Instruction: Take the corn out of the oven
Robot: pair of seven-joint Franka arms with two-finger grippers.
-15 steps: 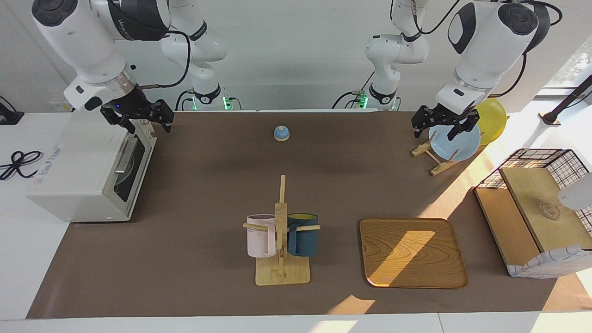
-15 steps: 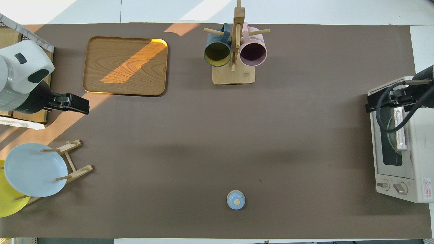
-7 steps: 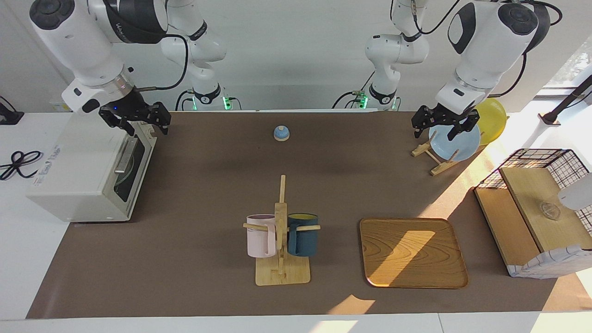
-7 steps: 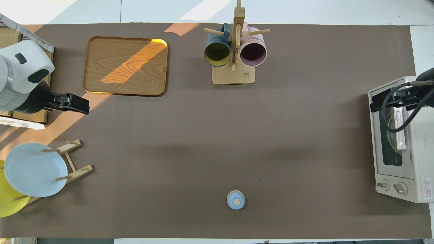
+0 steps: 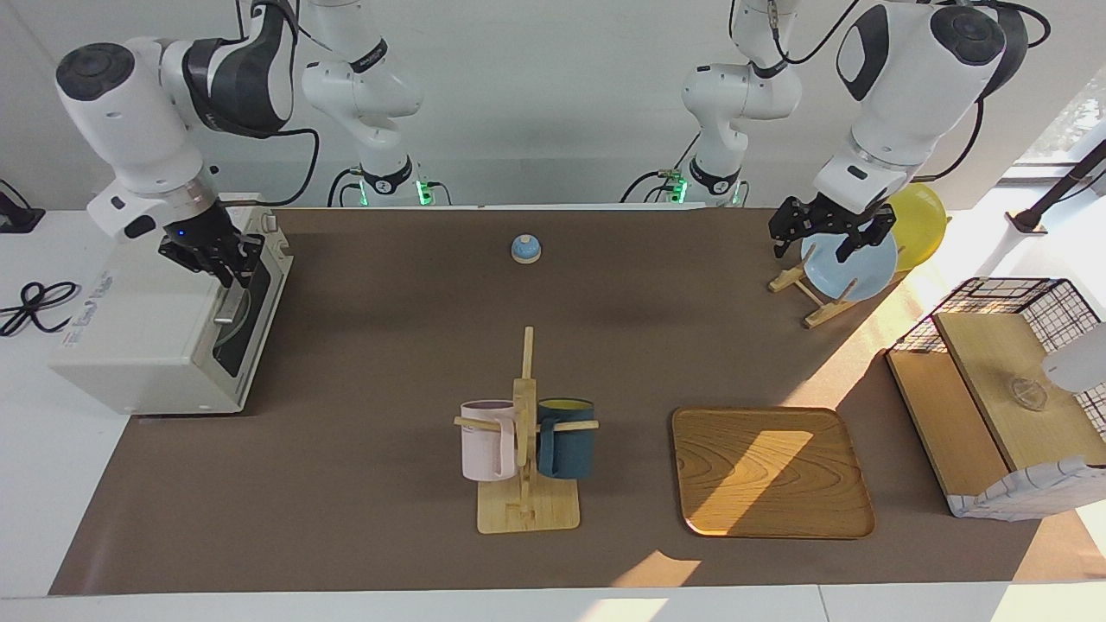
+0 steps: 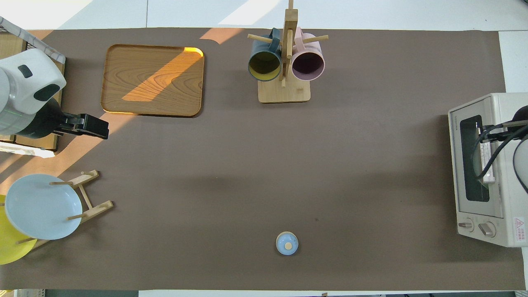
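The white oven [image 5: 138,320] stands at the right arm's end of the table, its dark glass door [image 5: 251,315] shut; it also shows in the overhead view [image 6: 495,107]. The corn is hidden. My right gripper [image 5: 226,263] is low over the oven's top front edge, at the metal bar handle [image 5: 232,298]; in the overhead view this gripper [image 6: 486,133] lies over the handle [image 6: 487,165]. My left gripper [image 5: 825,235] waits open and empty in the air between the plate rack and the tray; it shows in the overhead view too [image 6: 95,126].
A mug rack [image 5: 524,449] with a pink and a dark blue mug stands mid-table. A wooden tray [image 5: 769,471] lies beside it. A small blue lid [image 5: 525,249] sits near the robots. A plate rack holds a blue plate [image 5: 851,263] and a yellow plate [image 5: 920,220]. A wire-and-wood basket [image 5: 1002,397] stands at the left arm's end.
My right gripper has turned and moved from in front of the oven's door to over its top front edge, lower, at the handle. The left arm has not moved.
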